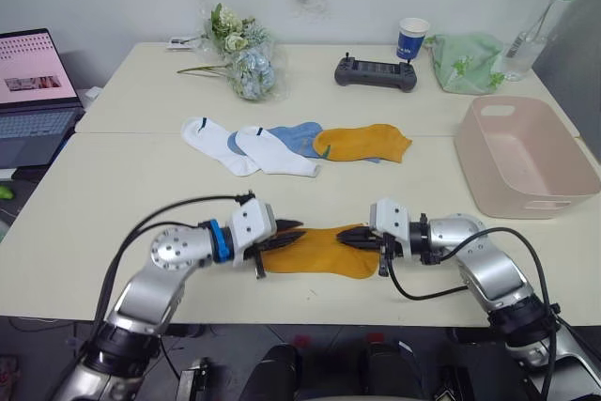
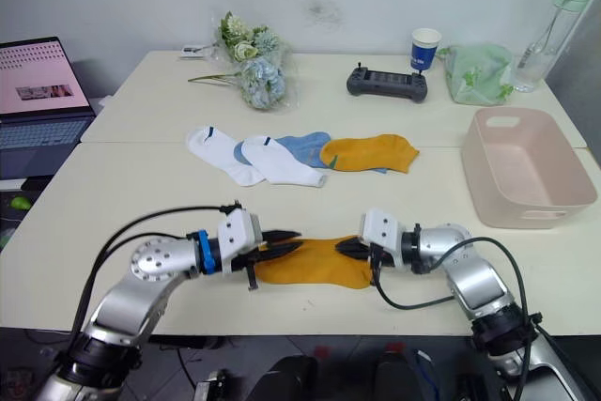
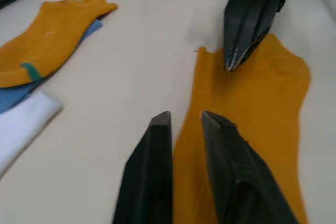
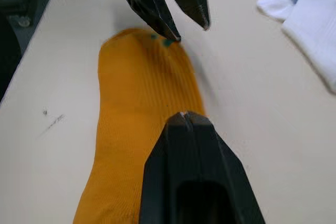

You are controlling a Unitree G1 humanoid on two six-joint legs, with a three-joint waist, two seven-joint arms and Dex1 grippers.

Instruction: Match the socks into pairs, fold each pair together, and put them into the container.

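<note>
- Black fingers of the left gripper (image 1: 286, 233) are standing slightly parted at the toe end of the near mustard sock (image 1: 319, 252), low in the centre of the left eye view; one tip is resting on the fabric, the other beside its edge, nothing pinched.
- Pressed together, the fingers of the right gripper (image 1: 355, 236) are lying over the sock's opposite end; whether any cloth is caught between them I cannot tell.
- Lying flat on the table (image 1: 113, 194), the sock is looking thin, soft and limp: light to lift, likely to sag and bunch, best pinched at the cuff edge and at the toe.
- Further up, mid-frame, the other socks are sitting in an overlapping row: a white sock (image 1: 211, 141), a second white sock (image 1: 274, 150), a blue sock (image 1: 297, 135) and the second mustard sock (image 1: 366, 142).
- Waiting empty at the right edge is the pink container (image 1: 526, 161), well apart from the grippers.
</note>
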